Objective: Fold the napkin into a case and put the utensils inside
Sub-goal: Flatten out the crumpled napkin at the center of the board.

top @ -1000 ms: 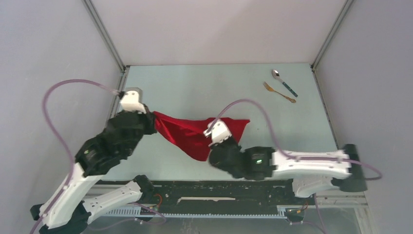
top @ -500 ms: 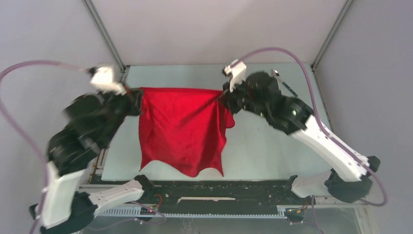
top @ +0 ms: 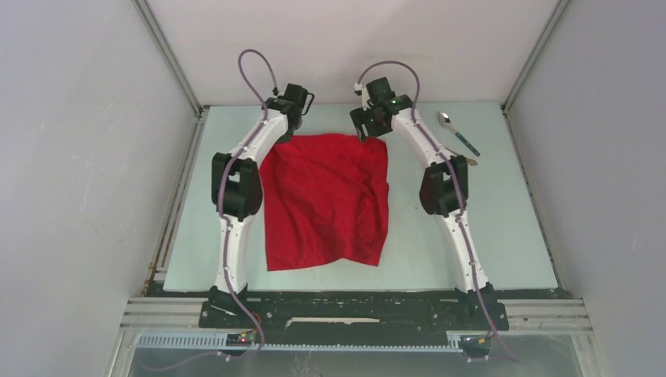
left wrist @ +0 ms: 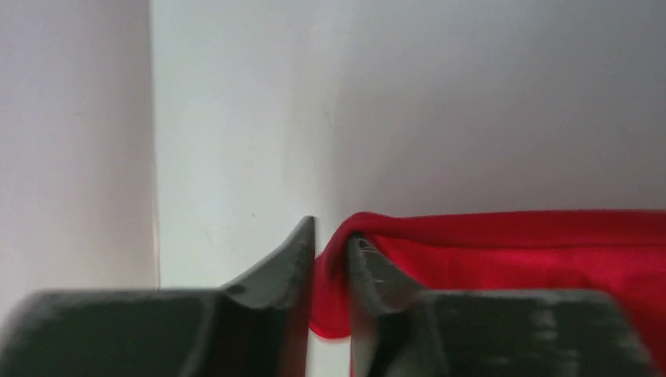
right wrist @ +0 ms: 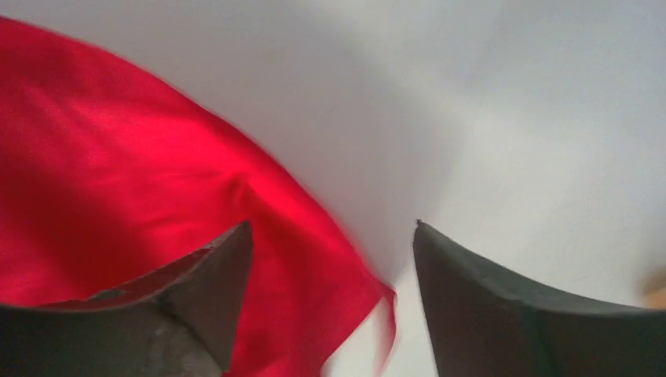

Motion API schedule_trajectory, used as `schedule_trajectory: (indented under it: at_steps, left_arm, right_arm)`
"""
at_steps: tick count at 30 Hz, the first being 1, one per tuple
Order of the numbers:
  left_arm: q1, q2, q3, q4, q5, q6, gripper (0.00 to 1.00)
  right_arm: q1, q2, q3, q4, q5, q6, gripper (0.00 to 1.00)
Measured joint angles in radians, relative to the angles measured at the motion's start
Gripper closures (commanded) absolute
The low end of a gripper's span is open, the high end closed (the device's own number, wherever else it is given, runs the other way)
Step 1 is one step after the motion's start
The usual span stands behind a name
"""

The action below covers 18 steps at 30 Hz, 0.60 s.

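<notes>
from above, can see only a gold tip of the fork (top: 471, 162) past the right arm (top: 440, 169). too small to read detail on the spoon (top: 458, 131). left wrist view: cuts off the napkin (left wrist: 534, 259) at right and bottom edges. right wrist view: blurs its hem; cannot identify the tan speck (right wrist: 658, 289) at the border.

The pale blue-green desk (top: 487, 236) is smooth. Plain grey-white walls (top: 353, 47) enclose it on three sides, with metal posts (top: 170, 55) at the back corners.
</notes>
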Motion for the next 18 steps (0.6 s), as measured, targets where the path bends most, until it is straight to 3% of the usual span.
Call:
schedule_trajectory:
  at_steps: [1,3,5,8,12,18]
  left_arm:
    - [0.014,0.072,0.070,-0.036,-0.043,0.007,0.58]
    - [0.036,0.170,0.185,-0.075,-0.108,0.022,0.35]
    - [0.053,0.182,0.201,-0.089,-0.140,0.031,0.04]
    - [0.066,0.116,0.191,-0.107,-0.161,0.009,0.00]
    - [0.063,-0.076,0.092,-0.112,-0.100,-0.070,0.00]
    - [0.059,-0.531,-0.412,0.061,0.243,-0.227,0.00]
  right_arm:
    - [-0.004,0.074,0.082,-0.012,0.087,-0.016,0.08]
    - [-0.018,0.183,0.217,-0.028,0.225,-0.024,0.05]
    - [-0.040,0.182,0.199,-0.036,0.304,-0.013,0.04]
    - [-0.069,0.007,-0.079,0.018,0.312,0.032,0.09]
    - [-0.102,-0.275,-0.406,0.052,0.186,0.156,0.14]
    - [-0.073,-0.549,-0.740,0.206,-0.064,0.360,0.16]
